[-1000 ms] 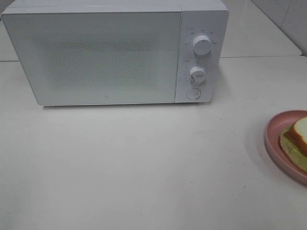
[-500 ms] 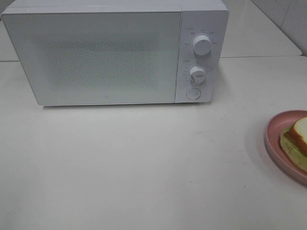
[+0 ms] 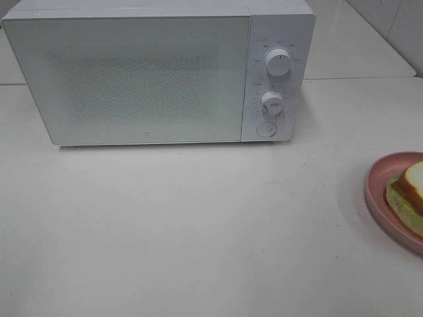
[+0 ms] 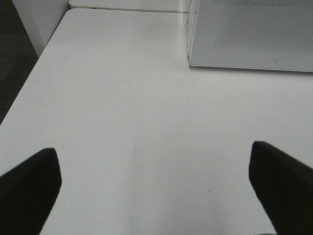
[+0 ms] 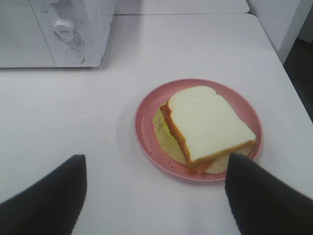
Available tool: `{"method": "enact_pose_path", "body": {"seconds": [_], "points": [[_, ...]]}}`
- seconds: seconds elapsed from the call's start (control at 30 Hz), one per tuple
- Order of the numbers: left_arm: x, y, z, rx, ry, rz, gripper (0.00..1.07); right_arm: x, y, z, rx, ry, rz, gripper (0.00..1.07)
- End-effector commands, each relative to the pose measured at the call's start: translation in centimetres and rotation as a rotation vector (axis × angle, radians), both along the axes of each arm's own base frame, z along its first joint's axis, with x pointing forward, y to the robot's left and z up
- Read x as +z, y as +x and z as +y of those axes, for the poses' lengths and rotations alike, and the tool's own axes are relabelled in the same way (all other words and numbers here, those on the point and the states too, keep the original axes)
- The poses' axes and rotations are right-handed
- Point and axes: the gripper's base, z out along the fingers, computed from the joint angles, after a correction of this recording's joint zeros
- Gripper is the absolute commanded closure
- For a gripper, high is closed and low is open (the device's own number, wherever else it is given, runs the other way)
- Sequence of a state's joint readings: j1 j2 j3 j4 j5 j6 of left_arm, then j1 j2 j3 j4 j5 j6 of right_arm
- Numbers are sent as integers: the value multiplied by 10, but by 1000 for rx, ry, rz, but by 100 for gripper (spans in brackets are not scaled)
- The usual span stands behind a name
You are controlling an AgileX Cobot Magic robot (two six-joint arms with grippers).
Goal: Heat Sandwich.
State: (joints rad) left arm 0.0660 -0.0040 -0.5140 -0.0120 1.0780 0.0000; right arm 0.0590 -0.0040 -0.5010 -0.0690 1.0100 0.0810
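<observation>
The sandwich (image 5: 208,125) lies on a round pink plate (image 5: 146,127); white bread on top, orange-red and pale green layers below. In the high view the sandwich (image 3: 408,191) and plate (image 3: 378,178) are cut off by the right edge. My right gripper (image 5: 156,196) hovers open just short of the plate, nothing between its fingers. A white microwave (image 3: 158,72) stands at the back with its door shut. My left gripper (image 4: 154,186) is open over bare table to the left of the microwave (image 4: 249,34). Neither arm shows in the high view.
The microwave's panel carries two knobs, upper (image 3: 278,61) and lower (image 3: 271,102), and a round button (image 3: 266,129). The white table (image 3: 198,224) ends at an edge on the left (image 4: 29,83) and on the right beside the plate (image 5: 288,83).
</observation>
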Motion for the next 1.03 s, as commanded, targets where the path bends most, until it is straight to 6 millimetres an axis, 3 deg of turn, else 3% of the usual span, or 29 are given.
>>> {"method": "enact_pose_path", "body": {"seconds": [0.03, 1.03], "points": [[0, -4, -1, 3, -9, -29, 9, 1, -2, 0, -4, -7, -35, 33], [0, -4, -1, 3, -9, -29, 9, 1, -2, 0, -7, -4, -35, 33]]}}
